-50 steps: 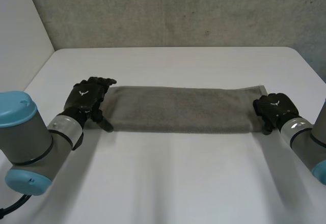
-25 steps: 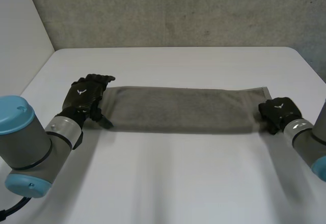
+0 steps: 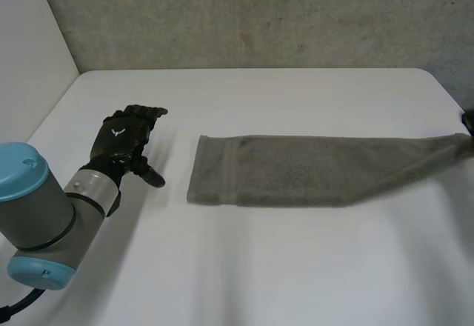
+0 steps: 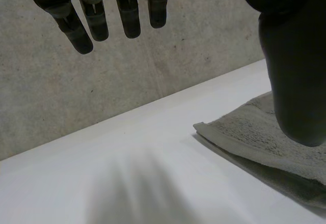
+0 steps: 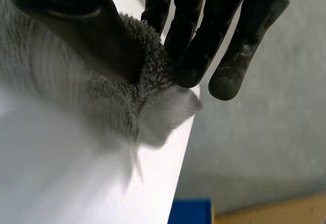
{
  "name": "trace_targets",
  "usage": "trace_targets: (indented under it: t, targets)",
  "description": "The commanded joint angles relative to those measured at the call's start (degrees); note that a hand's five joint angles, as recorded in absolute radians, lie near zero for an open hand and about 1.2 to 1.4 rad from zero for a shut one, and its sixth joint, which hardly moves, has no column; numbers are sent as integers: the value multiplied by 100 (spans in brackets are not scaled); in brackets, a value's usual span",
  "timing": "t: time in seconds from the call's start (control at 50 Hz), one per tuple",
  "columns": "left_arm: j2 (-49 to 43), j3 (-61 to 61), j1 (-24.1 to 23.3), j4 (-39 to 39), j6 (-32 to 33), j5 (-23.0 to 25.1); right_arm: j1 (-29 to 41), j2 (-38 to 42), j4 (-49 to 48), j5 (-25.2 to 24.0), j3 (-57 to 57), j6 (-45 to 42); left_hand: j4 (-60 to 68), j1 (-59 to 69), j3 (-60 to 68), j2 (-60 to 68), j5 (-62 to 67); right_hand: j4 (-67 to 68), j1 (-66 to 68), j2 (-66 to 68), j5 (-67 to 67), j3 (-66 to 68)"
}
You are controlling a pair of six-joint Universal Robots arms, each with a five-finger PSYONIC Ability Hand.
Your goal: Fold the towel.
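Grey terry towel (image 3: 296,170) is laid left-to-right on the white worktop (image 3: 259,267), right end pinched by right hand (image 5: 102,35); left hand (image 3: 122,137) fingers (image 4: 127,15) are spread wide.

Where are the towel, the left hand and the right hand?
towel (image 3: 296,170), head view, middle of the cloth.
left hand (image 3: 122,139), head view, back of the hand.
right hand (image 5: 94,28), right wrist view, thumb pinching the towel's end.

A white worktop (image 3: 281,267) is stretching wide, its far edge running along a grey, speckled concrete wall (image 3: 259,15), while a plain white panel (image 3: 29,37) is standing along its left side. Beyond one worktop edge, something blue (image 5: 189,211) is lying lower down, with a tan strip (image 5: 275,208) showing beside it.
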Motion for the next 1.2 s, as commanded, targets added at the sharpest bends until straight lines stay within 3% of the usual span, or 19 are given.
trace_targets:
  t: [0.02, 0.1, 0.12, 0.16, 0.3, 0.32, 0.34, 0.36, 0.38, 0.42, 0.48, 0.54, 0.62, 0.7, 0.82, 0.86, 0.98, 1.12, 1.2]
  targets:
    - [-10, -7, -17, 69, 9, 0, 1819, -163, 157, 6, -707, 570, -498, -419, -396, -420, -1211, 339, 395, 395, 383, 338]
    - [-19, -7, -17, 96, 26, 0, 3124, -49, 114, 15, -1075, 834, -498, -419, -396, -420, -1211, 339, 395, 395, 383, 338]
    - [-19, -7, -17, 96, 26, 0, 3129, -48, 113, 15, -1076, 834, -498, -419, -396, -420, -1211, 339, 395, 395, 383, 338]
    - [-19, -7, -17, 96, 35, 0, 3959, 380, 35, 41, -1304, 799, -498, -419, -396, -420, -1211, 339, 395, 395, 383, 338]
    - [-45, -7, -26, 96, 79, 9, 5025, 1304, 43, 85, -1735, 781, -498, -419, -396, -420, -1211, 339, 395, 395, 383, 338]
    - [-80, -7, -26, 105, 88, 9, 5105, 1401, 43, 94, -1770, 790, -514, -436, -413, -436, -1227, -937, -881, -881, -894, -938]
    - [-81, -7, -26, 105, 88, 9, 5106, 1402, 43, 94, -1771, 790, -514, -436, -413, -437, -1227, -950, -894, -894, -906, -951]
    - [-107, -7, -26, 105, 88, 9, 5123, 1454, 52, 146, -1771, 799, -498, -419, -397, -420, -1211, -3032, -2976, -2975, -2988, -3033]
    - [-116, 2, -34, 105, 88, 9, 5124, 1455, 52, 147, -1771, 799, -498, -419, -396, -420, -1211, -3053, -2997, -2996, -3009, -3054]
    - [-116, 2, -34, 105, 88, 9, 5133, 1472, 61, 400, -1736, 799, -498, -419, -396, -420, -1211, -5818, -5762, -5762, -5774, -5819]
    - [-116, 2, -34, 105, 97, 9, 5089, 1359, 131, 847, -1631, 860, -498, -419, -396, -420, -1211, -6661, -6605, -6605, -6617, -6662]
    - [-116, -7, -34, 105, 88, 9, 5062, 1217, 193, 1096, -1533, 878, -498, -419, -396, -420, -1211, -6661, -6605, -6605, -6617, -6662]
    - [-116, -7, -43, 105, 88, 9, 4651, 341, 342, 1473, -720, 1027, -498, -419, -396, -420, -1211, -6661, -6605, -6605, -6617, -6662]
    - [-116, -7, -78, 105, 88, 9, 3878, -275, 289, 1098, 440, 1185, -514, -436, -413, -436, -1227, -6661, -6605, -6605, -6617, -6662]
    - [-125, -16, -122, 105, 88, 9, 3331, -400, 43, 569, 1261, 1186, -514, -436, -413, -437, -1227, -6148, -6092, -6092, -6104, -6149]
    - [-125, -42, -157, 105, 88, 9, 2928, -374, -254, 358, 1620, 1186, -514, -436, -413, -437, -1227, -5312, -5256, -5255, -5268, -5312]
    - [-116, -60, -219, 105, 97, 9, 2715, -259, -625, 296, 1780, 1194, -514, -436, -413, -437, -1227, -3911, -3855, -3854, -3867, -3912]
    - [-107, -95, -281, 192, 97, 0, 2637, 180, -871, 287, 1517, 1509, -514, -436, -413, -437, -1227, 66, 122, 122, 110, 65]
    - [-63, -218, -298, 412, 97, 0, 2505, 145, -915, 261, 1569, 2003, -498, -419, -396, -420, -1211, 339, 395, 395, 383, 338]
